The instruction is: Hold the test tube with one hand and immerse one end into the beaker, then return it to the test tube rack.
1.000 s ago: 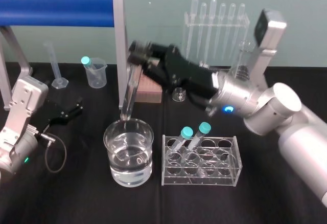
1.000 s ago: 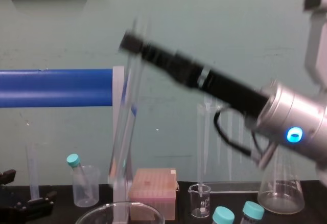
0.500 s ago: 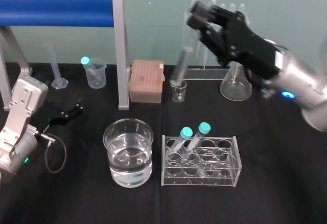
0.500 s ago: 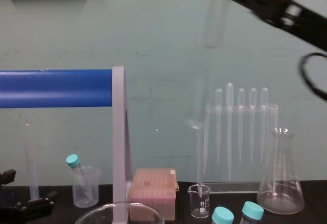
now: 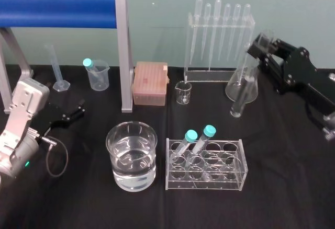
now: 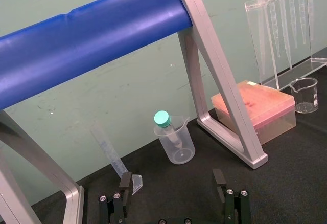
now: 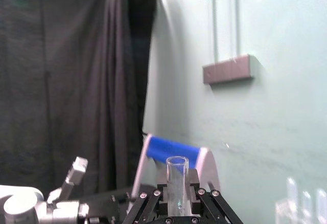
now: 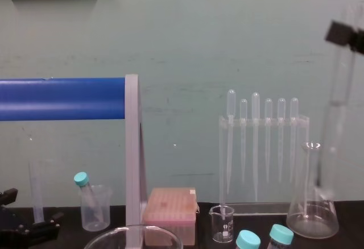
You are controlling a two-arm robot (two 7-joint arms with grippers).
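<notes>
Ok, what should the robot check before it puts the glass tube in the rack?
1. Right gripper shut on the test tube: ok.
2. Test tube clear of the beaker: ok.
3. Test tube over the test tube rack: not ok, it hangs tilted by the flask.
4. Free holes in the rack: ok, the teal-capped tubes fill two near its left end.
5. Test tube's tip dripping: cannot tell.
6. Left gripper out of the way: ok, parked open on the left.
</notes>
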